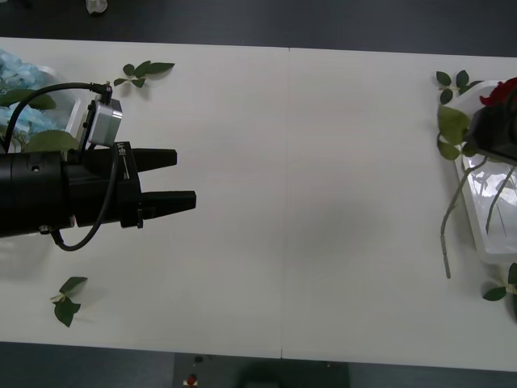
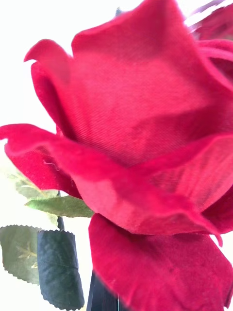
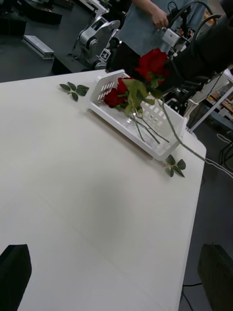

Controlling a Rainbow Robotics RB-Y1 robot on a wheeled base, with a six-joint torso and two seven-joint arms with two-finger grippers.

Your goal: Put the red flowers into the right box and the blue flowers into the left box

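The left gripper (image 1: 184, 179) is hovering over the left part of the white table (image 1: 307, 202), its black fingers (image 1: 166, 157) standing apart with nothing between them; in its own wrist view the two fingertips (image 3: 14, 272) are sitting at the corners above bare tabletop. Behind that arm, at the far left edge of the front view, the blue flowers (image 1: 20, 77) are lying in the left box (image 1: 75, 117), with large green leaves over them.

At the far right, the right gripper (image 1: 494, 129) is hanging over the right box (image 1: 485, 234), and a red rose (image 1: 501, 90) is showing just at it. Its fingers are clamped on the stem (the bloom is blocking the right wrist camera). In the left wrist view this rose (image 3: 153, 63) is sitting up above the right box (image 3: 145, 121) against the dark right arm, with its long stem trailing down past the box's rim toward the table edge. More red roses (image 3: 115, 96) are lying inside the box, blooms toward one end, stems along the bottom.

Close up, the raised rose (image 2: 141, 146) is showing deep-red petals and dark serrated leaves (image 2: 58, 272) below them.

Loose leaf sprigs (image 1: 144, 73) are lying on the table near the boxes
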